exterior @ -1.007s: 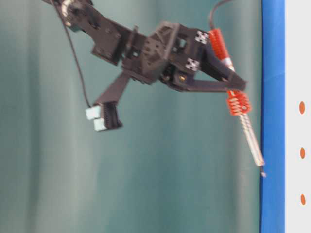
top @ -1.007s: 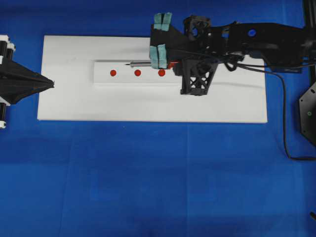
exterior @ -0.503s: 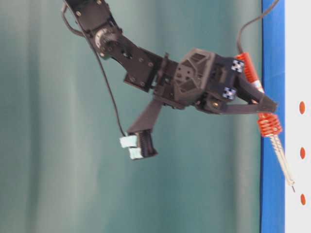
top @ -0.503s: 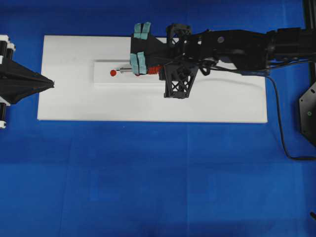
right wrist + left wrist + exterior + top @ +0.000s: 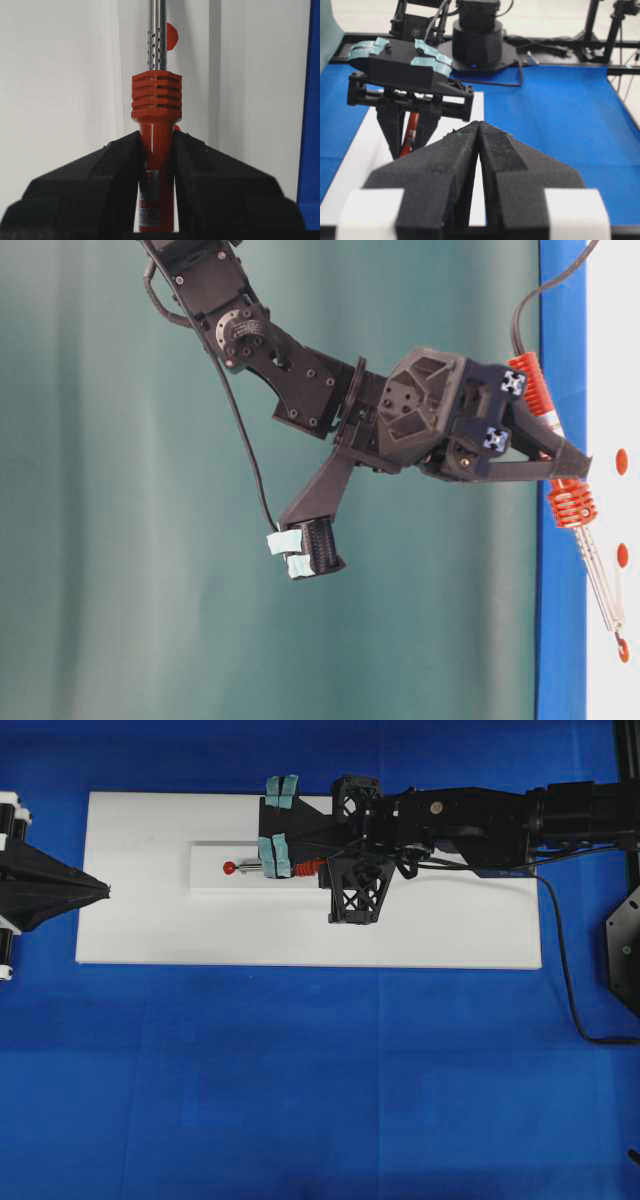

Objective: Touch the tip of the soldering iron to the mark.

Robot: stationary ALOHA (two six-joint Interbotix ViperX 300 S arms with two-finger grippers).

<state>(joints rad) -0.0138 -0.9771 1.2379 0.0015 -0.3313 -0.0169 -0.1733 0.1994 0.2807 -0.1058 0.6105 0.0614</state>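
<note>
Tightly, right fingers (image 5: 107,170) clamp the soldering iron (image 5: 156,107)

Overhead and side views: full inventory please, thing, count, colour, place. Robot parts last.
soldering iron: 1, red-orange handle, silver shaft, black cord; held over the white block, tip pointing toward the left of the overhead view.
red dots: only 1 shows in the overhead view, the left outer dot; 3 show in the table-level view; the tip sits at the left outer one.
white block: 1, on the white board.
white board: 1, on the blue cloth.
blue cloth: 1, covers the table.
right gripper: black, shut on soldering iron handle.
left gripper: black, shut, empty, at the board's left edge.
</note>
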